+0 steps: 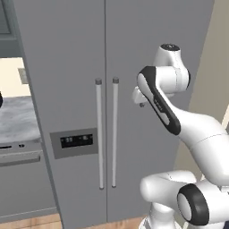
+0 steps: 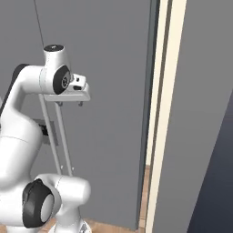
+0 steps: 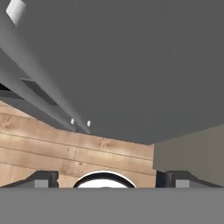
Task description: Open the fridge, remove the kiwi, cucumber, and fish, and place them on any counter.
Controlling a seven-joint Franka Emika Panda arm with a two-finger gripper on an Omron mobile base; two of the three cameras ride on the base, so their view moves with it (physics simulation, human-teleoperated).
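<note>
Standing closed ahead of the robot, the fridge (image 1: 71,67) is seen as a tall light-grey unit with two doors that meet at a thin vertical seam. Two long vertical bar handles (image 1: 107,134) are mounted just beside that seam, one on each door, each capped at the top by a small round end. One dark display panel (image 1: 74,142) is set into the left door, low and left of the handles, with a row of small light marks on it. Nothing of the interior can be seen, since both doors are shut.

The claw (image 2: 69,103) is held in front of the right door, near handle-top height and just right of the two bars, in the right base view. In the hand view its two dark fingertips (image 3: 41,179) are spread far apart at the two sides of the lower edge, and nothing is held between them. The same view looks down the grey door face to a wooden plank floor (image 3: 52,148).

To the left of the fridge, one grey-white marbled worktop (image 1: 15,123) is seen over a grey dishwasher front. To the right, a cream wall (image 2: 169,113) stands beside the fridge's side.
</note>
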